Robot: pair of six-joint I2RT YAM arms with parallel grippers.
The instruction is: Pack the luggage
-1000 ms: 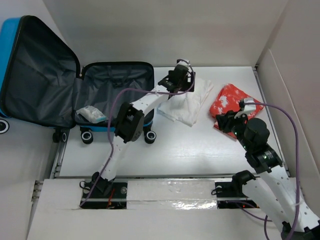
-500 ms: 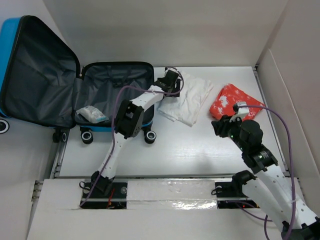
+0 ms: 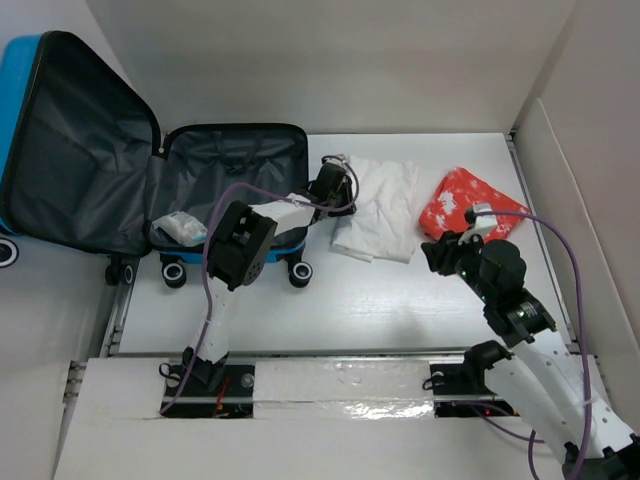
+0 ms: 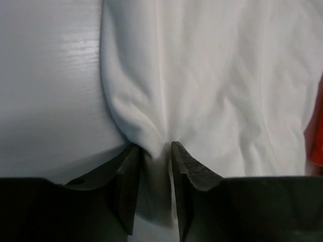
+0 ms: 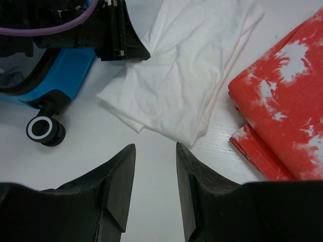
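**Thin fold of the white cloth beside the luggage**

The left fingers [image 4: 126,186] are slightly open around a small fold at the edge of the white cloth [image 4: 212,91], just right of the luggage [image 3: 120,170], which lies open at the left end of the bench [image 3: 380,290]. Only a narrow bunch of fabric sits between them. The likely risks follow from that: the fold may slip free on lifting, or the loose remainder may unfold, drag across the luggage rim and hang outside it. A packet [image 3: 182,228] already lies inside the luggage and could be pushed about by the trailing cloth.

The right fingers [image 5: 118,186] are parted and empty, hovering well right of the luggage, near the red cloth [image 3: 465,200].

No brand, label or writing can be read anywhere; the red cloth shows only white blotches.
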